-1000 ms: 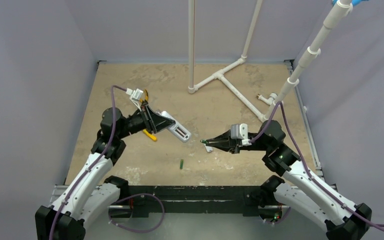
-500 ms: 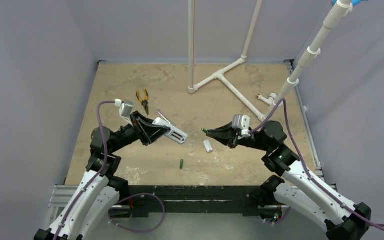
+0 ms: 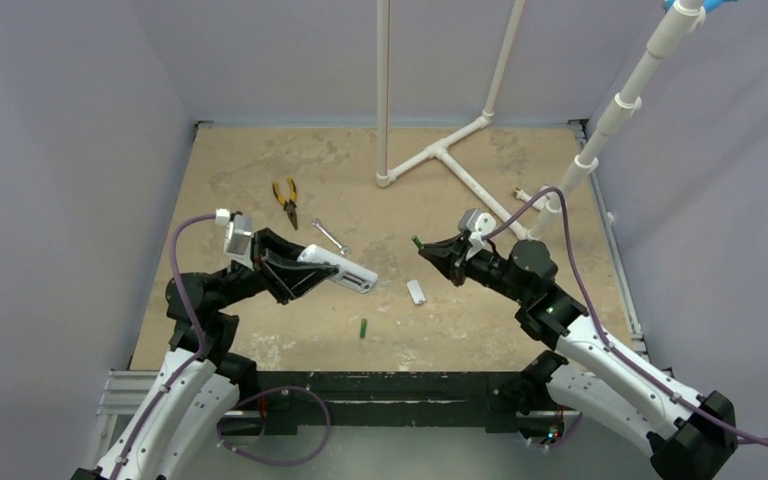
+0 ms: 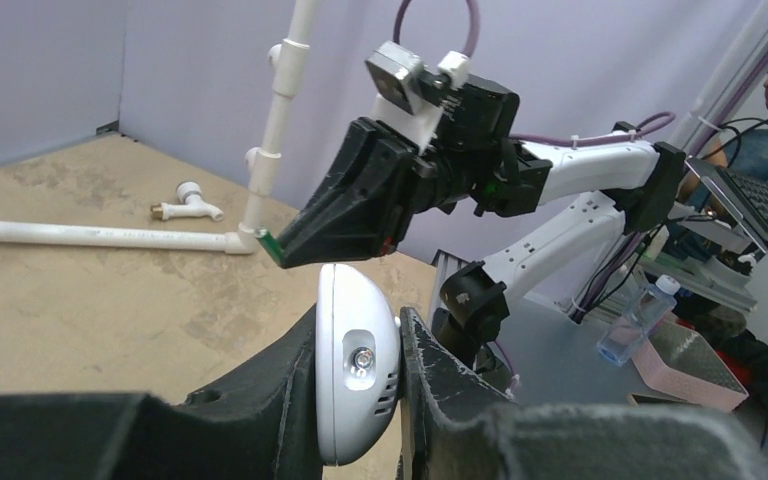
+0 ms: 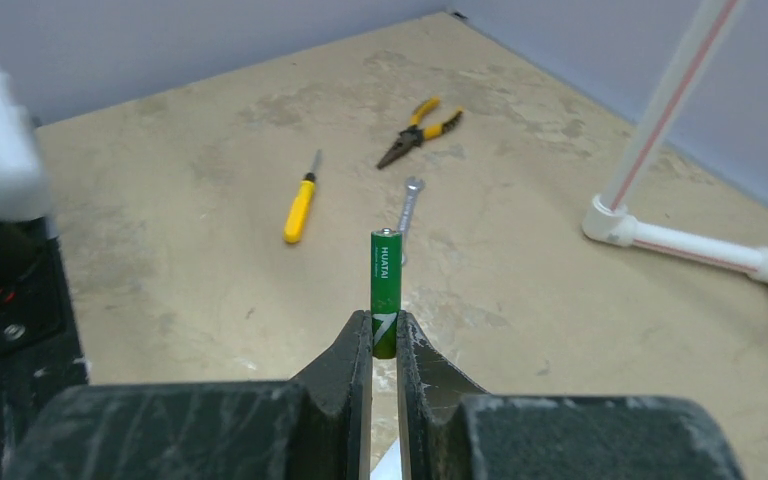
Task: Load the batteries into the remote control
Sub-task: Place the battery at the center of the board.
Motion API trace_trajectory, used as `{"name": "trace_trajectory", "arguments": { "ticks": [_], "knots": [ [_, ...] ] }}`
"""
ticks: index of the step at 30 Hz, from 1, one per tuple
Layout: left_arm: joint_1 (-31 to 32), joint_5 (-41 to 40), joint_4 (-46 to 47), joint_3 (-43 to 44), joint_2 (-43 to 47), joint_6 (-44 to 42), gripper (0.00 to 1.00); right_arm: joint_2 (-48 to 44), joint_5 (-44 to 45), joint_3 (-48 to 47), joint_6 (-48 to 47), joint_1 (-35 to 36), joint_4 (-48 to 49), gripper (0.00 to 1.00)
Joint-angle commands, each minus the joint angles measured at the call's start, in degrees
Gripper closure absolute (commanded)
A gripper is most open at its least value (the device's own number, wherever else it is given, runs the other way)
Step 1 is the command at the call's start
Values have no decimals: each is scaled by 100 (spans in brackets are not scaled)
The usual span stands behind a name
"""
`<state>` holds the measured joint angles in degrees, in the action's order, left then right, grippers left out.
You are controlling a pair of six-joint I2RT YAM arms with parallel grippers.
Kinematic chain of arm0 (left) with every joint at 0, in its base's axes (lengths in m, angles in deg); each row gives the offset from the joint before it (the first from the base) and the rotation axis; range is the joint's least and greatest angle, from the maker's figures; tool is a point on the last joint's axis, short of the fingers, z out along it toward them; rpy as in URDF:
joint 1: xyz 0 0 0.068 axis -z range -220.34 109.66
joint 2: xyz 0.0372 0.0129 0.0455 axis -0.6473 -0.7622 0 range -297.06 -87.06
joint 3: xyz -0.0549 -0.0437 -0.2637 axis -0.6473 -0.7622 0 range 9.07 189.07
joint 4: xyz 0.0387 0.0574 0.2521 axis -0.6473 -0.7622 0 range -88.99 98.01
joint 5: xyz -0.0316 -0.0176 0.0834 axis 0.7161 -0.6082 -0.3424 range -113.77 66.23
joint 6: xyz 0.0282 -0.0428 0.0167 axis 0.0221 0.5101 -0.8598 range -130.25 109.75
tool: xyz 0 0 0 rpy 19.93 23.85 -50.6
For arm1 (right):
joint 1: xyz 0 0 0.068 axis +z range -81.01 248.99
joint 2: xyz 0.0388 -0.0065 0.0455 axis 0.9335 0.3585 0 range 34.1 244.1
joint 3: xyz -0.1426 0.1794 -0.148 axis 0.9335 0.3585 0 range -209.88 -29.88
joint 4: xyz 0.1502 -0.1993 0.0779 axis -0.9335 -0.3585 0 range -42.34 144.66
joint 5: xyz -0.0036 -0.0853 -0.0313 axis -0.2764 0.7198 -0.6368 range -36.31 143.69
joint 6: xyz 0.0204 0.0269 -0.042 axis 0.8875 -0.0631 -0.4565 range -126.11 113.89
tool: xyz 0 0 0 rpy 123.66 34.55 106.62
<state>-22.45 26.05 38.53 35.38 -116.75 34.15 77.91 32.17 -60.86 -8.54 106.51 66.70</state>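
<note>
Now raised higher, the left gripper point(image 3: 312, 265) clamps the remote control point(image 3: 352, 272) and the right gripper point(image 5: 384, 335) pinches 1 battery point(image 5: 384, 280); insertion does not look close yet.

The battery point(image 5: 384, 290) in the black right claw point(image 5: 384, 338) is bright green with white lettering and a white slanted mark. The remote control point(image 4: 345, 400) in the black left claw point(image 4: 358, 330) is white. The bench point(image 5: 210, 180) is mottled tan. The pliers point(image 5: 419, 132) have yellow-and-black handles, the screwdriver point(image 5: 298, 212) a yellow one. The wrench point(image 5: 406, 210) is silver and the pipes point(image 5: 690, 245) are white.
</note>
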Motion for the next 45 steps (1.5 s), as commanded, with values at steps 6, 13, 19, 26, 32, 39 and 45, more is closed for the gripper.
{"name": "trace_trajectory", "arguments": {
  "ticks": [6, 13, 19, 26, 32, 39, 45],
  "knots": [
    [47, -939, -1410, 439, 5, -421, 100, 1584, 3949, -1111, 2181, -8, -2381, 100],
    [39, -1887, -2534, 525, -357, -310, 100, 3352, 3380, -1457, 2630, 5, -3505, 100],
    [38, -1862, -2474, 505, -514, -231, 100, 4075, 3386, -1470, 2849, 27, -3770, 100],
    [35, -1759, -2417, 499, -640, -223, 100, 4397, 3460, -1554, 2705, 21, -3969, 80],
    [39, -1750, -2362, 515, -676, -202, 100, 4499, 3510, -1627, 2775, 25, -3869, 64],
    [38, -1741, -2419, 525, -665, -239, 100, 4640, 3469, -1674, 2809, 28, -3525, 66],
    [39, -1742, -2434, 529, -643, -254, 100, 4870, 3376, -1781, 2761, 22, -3396, 72]
  ]
}}
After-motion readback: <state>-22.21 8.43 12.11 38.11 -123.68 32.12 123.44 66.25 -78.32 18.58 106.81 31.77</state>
